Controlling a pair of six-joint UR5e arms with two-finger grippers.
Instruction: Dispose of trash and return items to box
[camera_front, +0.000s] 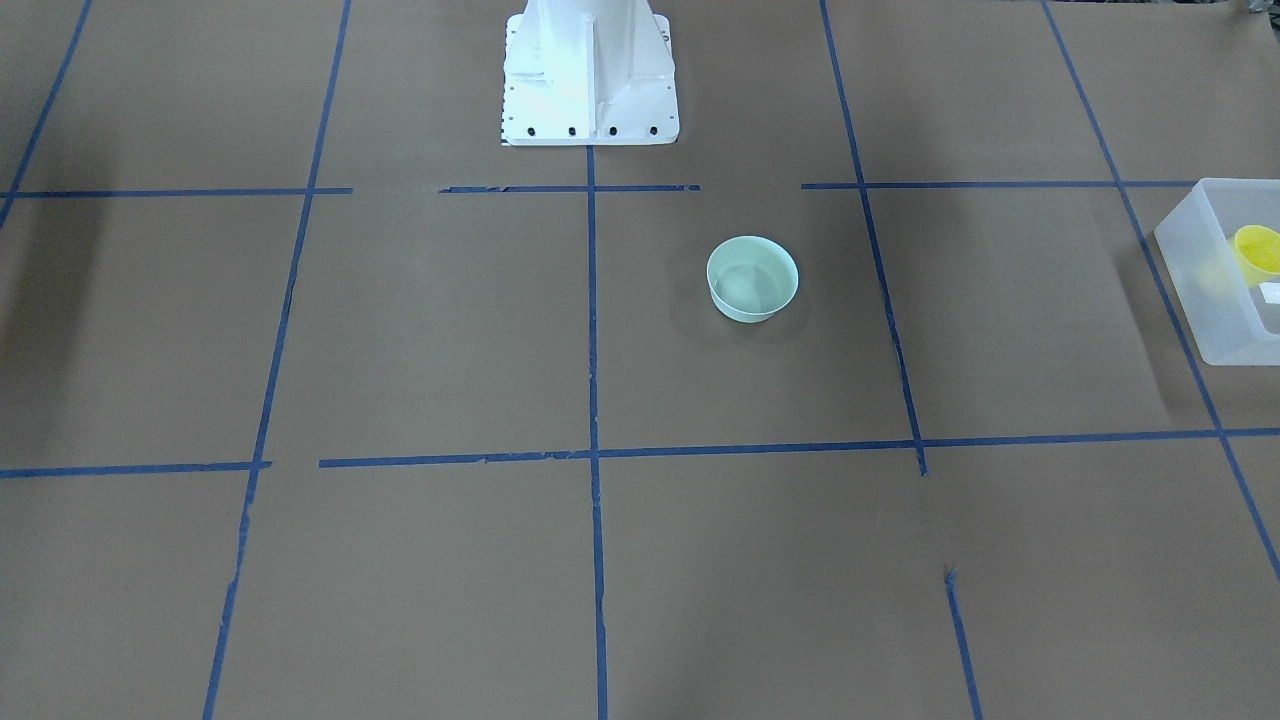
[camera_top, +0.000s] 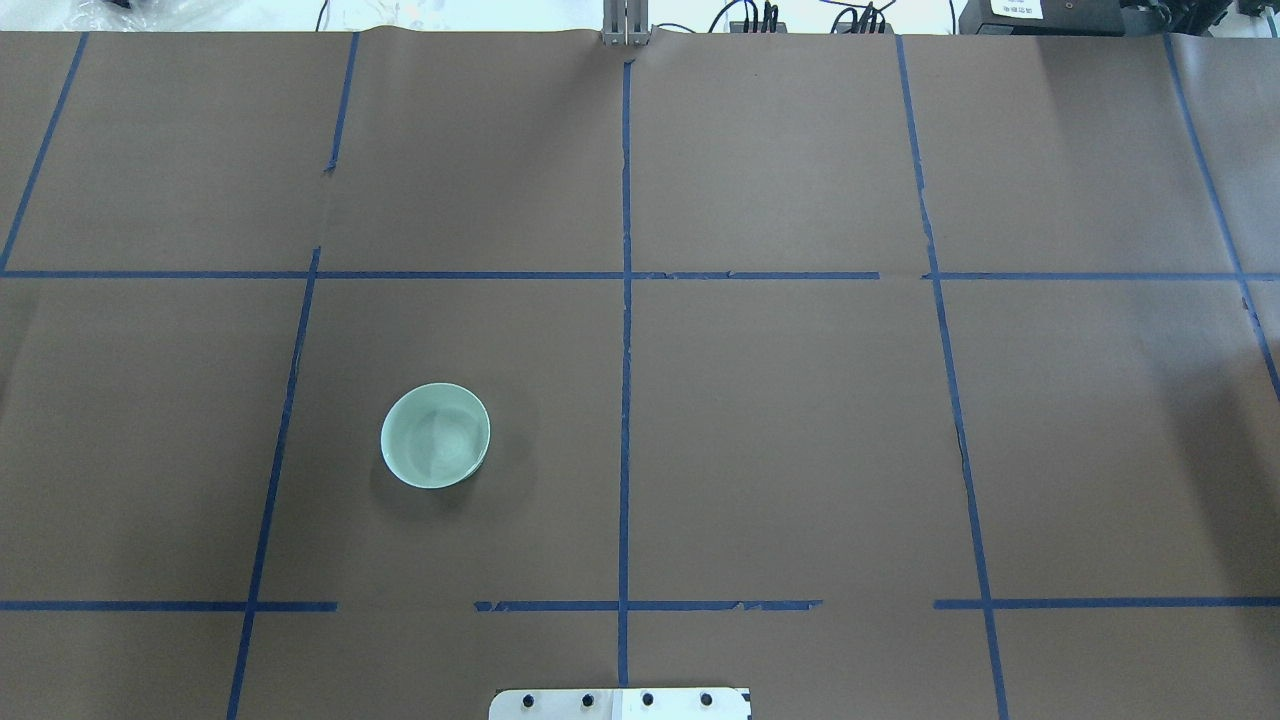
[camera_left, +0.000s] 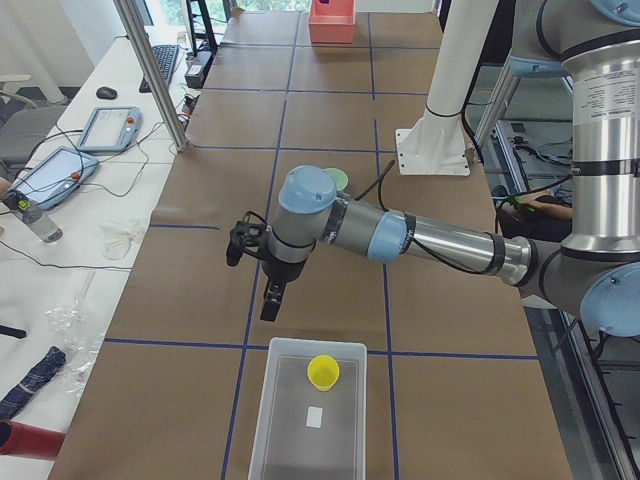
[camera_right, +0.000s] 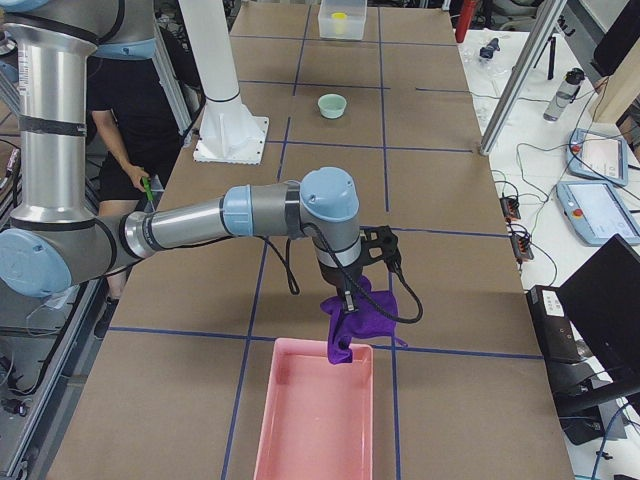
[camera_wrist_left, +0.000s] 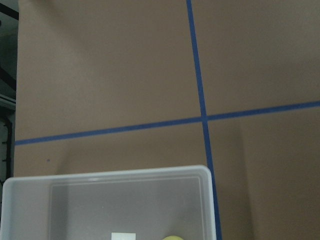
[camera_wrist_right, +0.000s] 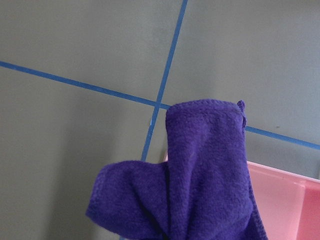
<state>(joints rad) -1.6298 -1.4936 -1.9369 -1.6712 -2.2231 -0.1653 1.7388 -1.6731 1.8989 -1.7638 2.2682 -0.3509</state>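
The yellow cup (camera_left: 323, 372) lies inside the frosted-white box (camera_left: 264, 410) at the table's left end. It also shows in the front view (camera_front: 1258, 250) in the box (camera_front: 1200, 290), and at the bottom edge of the left wrist view (camera_wrist_left: 172, 238) past the box's rim (camera_wrist_left: 125, 174). My left gripper (camera_left: 270, 305) hangs just short of the box; I cannot tell if it is open. A purple cloth (camera_right: 360, 310) hangs under my right gripper (camera_right: 347, 300), over the near end of a pink bin (camera_right: 310, 430). The right wrist view shows the cloth (camera_wrist_right: 205, 170) but no fingers.
A pale green bowl (camera_top: 435, 436) stands upright on the brown paper, left of the centre line; it also shows in the front view (camera_front: 752, 278). The robot's white base (camera_front: 590, 80) stands at the table's near edge. Blue tape lines cross the table.
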